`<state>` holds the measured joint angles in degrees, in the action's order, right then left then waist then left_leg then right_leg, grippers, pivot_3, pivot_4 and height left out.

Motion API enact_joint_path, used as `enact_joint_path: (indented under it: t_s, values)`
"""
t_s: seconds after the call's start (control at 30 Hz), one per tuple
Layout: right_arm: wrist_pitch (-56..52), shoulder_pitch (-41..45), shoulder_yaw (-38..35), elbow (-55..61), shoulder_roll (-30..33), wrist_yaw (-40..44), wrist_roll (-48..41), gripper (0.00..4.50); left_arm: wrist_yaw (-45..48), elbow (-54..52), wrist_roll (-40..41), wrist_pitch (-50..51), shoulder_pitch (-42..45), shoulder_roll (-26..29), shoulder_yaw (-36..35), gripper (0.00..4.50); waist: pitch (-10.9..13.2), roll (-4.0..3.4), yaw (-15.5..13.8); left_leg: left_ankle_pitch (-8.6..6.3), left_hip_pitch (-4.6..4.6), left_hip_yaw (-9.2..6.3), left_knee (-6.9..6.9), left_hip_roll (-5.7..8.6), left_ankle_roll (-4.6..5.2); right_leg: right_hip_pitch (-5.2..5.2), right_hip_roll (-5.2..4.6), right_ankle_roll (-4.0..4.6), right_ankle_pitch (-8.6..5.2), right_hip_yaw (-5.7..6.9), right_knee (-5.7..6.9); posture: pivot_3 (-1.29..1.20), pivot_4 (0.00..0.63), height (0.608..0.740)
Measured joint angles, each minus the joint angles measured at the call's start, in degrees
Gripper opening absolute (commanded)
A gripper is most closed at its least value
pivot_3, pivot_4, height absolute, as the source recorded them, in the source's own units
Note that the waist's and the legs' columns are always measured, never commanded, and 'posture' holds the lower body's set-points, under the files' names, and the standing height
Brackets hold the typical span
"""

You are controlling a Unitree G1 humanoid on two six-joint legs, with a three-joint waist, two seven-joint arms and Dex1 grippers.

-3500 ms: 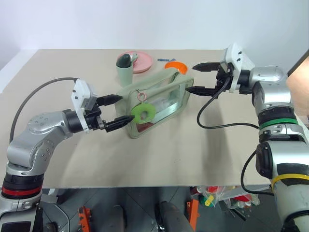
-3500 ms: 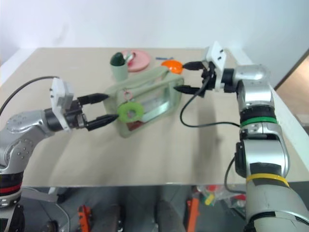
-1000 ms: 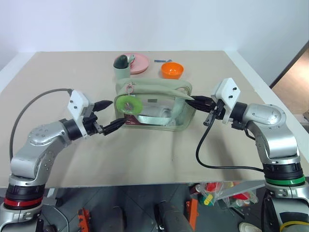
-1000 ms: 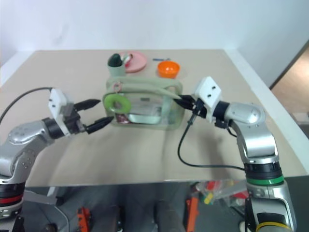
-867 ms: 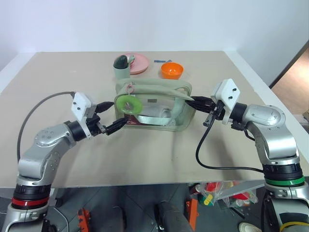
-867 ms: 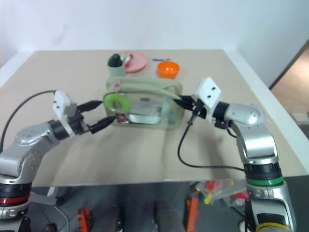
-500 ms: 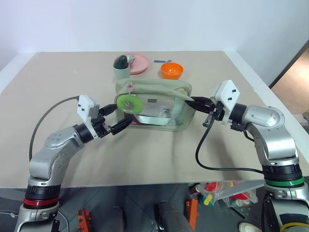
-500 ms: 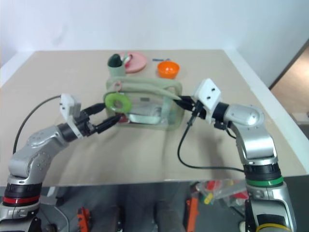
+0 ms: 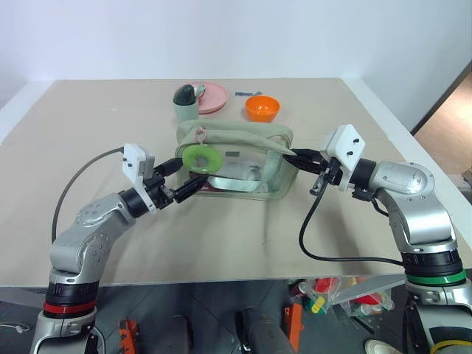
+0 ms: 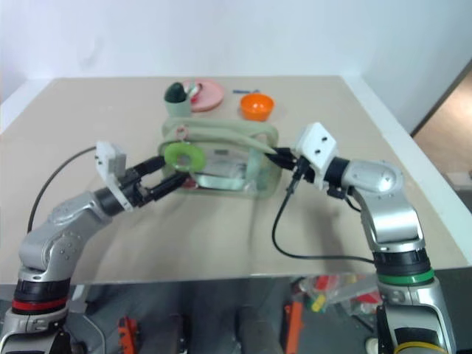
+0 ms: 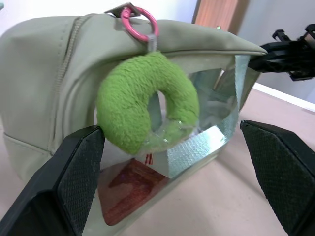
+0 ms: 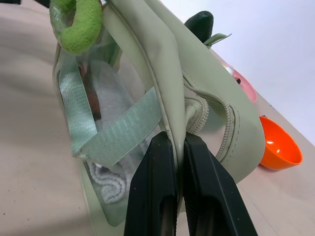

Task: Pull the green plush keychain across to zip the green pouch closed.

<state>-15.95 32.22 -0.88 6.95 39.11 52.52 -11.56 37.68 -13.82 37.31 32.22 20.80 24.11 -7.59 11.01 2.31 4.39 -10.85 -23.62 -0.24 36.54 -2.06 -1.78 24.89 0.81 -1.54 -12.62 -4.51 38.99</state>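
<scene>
- Reaching in with your left gripper (image 9: 189, 177), you are keeping its fingers wide apart on both sides of the green plush keychain (image 9: 198, 158); nothing is being squeezed yet.
- You are seeing the green plush keychain hanging from its little pink ring at the left end of the green pouch (image 9: 243, 151), so the zip looks not yet pulled.
- You are pinching the right end of the pouch tight with your right gripper (image 9: 301, 160).
- You are leaving grabbing and pulling across for later.
- An orange bowl (image 9: 262, 108) is sitting farther back on the table (image 9: 354, 221).
</scene>
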Motion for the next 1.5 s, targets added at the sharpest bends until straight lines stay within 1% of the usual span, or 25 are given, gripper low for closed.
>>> enact_joint_path:
  t_s: [0.03, 0.1, 0.27, 0.3, 0.33, 0.57, 0.7, 0.8, 0.93, 1.0, 1.17, 1.3, 1.47, 1.5]
  values:
    - [0.2, 0.0, 0.1, 0.0, 0.1, 0.0, 0.0, 0.0, -0.2, 0.5, 0.1, -0.3, 0.1, -0.9, 0.0, 2.98, 0.0, 0.0, 0.0, 0.0, 0.02, 0.02, 0.0, 0.01, 0.0, -0.01, 0.0, 0.0, 0.0, -0.03, 0.0, 0.0, 0.15, 0.74]
    - [0.4, 0.0, 0.2, -0.2, 0.1, 0.0, 0.0, 0.0, -0.6, 1.6, 0.3, -0.7, 0.1, -1.6, 0.0, 2.32, 0.0, 0.0, 0.0, 0.0, 0.06, 0.06, -0.02, 0.0, 0.0, -0.01, 0.0, 0.0, 0.0, -0.08, 0.0, 0.0, 0.15, 0.74]
    - [0.4, 0.0, 0.5, -0.3, 0.7, 0.1, 0.1, 0.0, -0.9, 1.8, 0.4, -1.0, 0.1, -1.8, -0.2, 0.52, 0.0, 0.01, 0.0, 0.0, 0.08, 0.06, -0.03, 0.01, 0.0, -0.03, 0.0, 0.0, 0.0, -0.09, 0.0, 0.0, 0.15, 0.74]
    - [0.5, 0.0, 0.6, -0.3, 0.7, 0.1, 0.1, 0.0, -0.8, 1.8, 0.4, -1.0, 0.1, -1.8, -0.2, 0.21, 0.0, 0.01, 0.0, 0.0, 0.08, 0.07, -0.03, 0.02, 0.0, -0.03, 0.0, 0.0, 0.0, -0.09, 0.0, 0.0, 0.15, 0.74]
    - [0.5, 0.0, 0.6, -0.3, 0.8, 0.1, 0.1, 0.0, -0.8, 1.8, 0.4, -1.0, 0.1, -1.8, -0.2, 0.03, 0.0, 0.01, 0.0, 0.0, 0.08, 0.07, -0.03, 0.02, 0.0, -0.03, 0.0, 0.0, 0.0, -0.1, 0.0, 0.0, 0.15, 0.74]
    - [1.0, -0.1, 0.7, -0.3, 1.0, 0.1, 0.1, 0.0, -0.9, 1.8, 1.6, -1.0, 2.1, -1.6, -1.2, 0.03, 0.0, 0.01, 0.0, 0.0, 0.08, 0.07, -0.03, 0.02, 0.0, -0.03, 0.0, 0.0, -0.01, -0.1, 0.0, 0.0, 0.15, 0.74]
    - [1.6, -0.1, 0.7, -0.4, 1.2, 0.2, 0.2, 0.0, 0.6, 0.5, 4.7, 1.4, 4.2, 1.9, -1.9, 0.03, 0.0, 0.02, 0.0, 0.0, 0.05, 0.04, -0.06, 0.02, 0.0, 0.01, 0.0, 0.01, -0.01, -0.08, 0.0, 0.0, 0.15, 0.74]
    - [1.9, -0.1, 0.7, -0.5, 1.3, 0.2, 0.5, 0.0, 1.6, -1.0, 8.2, 3.9, 9.4, 4.0, -2.5, 0.03, 0.0, 0.04, 0.0, 0.0, 0.03, 0.05, -0.06, 0.05, 0.0, 0.0, -0.01, 0.0, -0.03, -0.09, -0.03, 0.0, 0.15, 0.74]
    - [3.1, 0.0, 0.8, -1.5, 1.4, 0.8, 0.7, 0.0, 2.5, 0.1, 9.2, 4.3, 19.4, 3.8, -1.9, 0.03, 0.0, 0.04, 0.0, 0.0, 0.09, 0.09, -0.07, 0.11, 0.0, -0.06, -0.03, -0.04, -0.01, -0.17, -0.09, 0.0, 0.15, 0.74]
    - [3.7, 0.2, 0.9, -2.0, 1.4, 1.0, 0.8, 0.0, 3.4, 2.5, 8.0, 3.4, 21.6, 2.4, -0.5, 0.03, 0.0, 0.03, 0.0, 0.0, 0.21, 0.1, -0.11, 0.14, 0.0, -0.16, -0.03, -0.06, -0.03, -0.18, -0.09, 0.0, 0.15, 0.74]
    - [5.0, 0.5, 1.1, -3.0, 1.4, 1.2, 1.3, 0.0, 5.5, 10.4, 0.9, -0.7, 23.0, -1.9, 6.9, 0.03, 0.0, 0.04, 0.0, 0.0, 0.23, 0.07, -0.14, 0.14, 0.0, -0.21, -0.03, -0.07, -0.04, -0.18, -0.13, 0.0, 0.15, 0.74]
    - [5.3, 0.6, 1.2, -3.0, 1.5, 1.2, 1.7, 0.0, 5.4, 14.6, -3.7, -2.6, 23.5, -3.4, 8.9, 0.03, 0.0, 0.04, 0.0, 0.0, 0.23, 0.06, -0.15, 0.14, 0.0, -0.21, -0.03, -0.08, -0.04, -0.17, -0.14, 0.0, 0.15, 0.74]
    - [5.3, 0.4, 1.2, -3.0, 1.8, 1.1, 1.8, 0.0, 5.1, 17.6, -5.8, -3.0, 25.2, -4.5, 9.0, 0.03, 0.0, 0.04, 0.0, 0.0, 0.22, 0.05, -0.15, 0.2, 0.0, -0.27, -0.08, -0.14, -0.06, -0.18, -0.2, 0.0, 0.15, 0.74]
    - [5.3, 0.4, 1.1, -3.0, 1.8, 1.1, 1.8, 0.0, 5.0, 18.0, -5.9, -3.0, 25.4, -4.6, 8.9, 0.33, 0.0, 0.04, 0.0, 0.0, 0.22, 0.05, -0.15, 0.2, 0.0, -0.27, -0.08, -0.15, -0.05, -0.2, -0.22, 0.0, 0.15, 0.74]
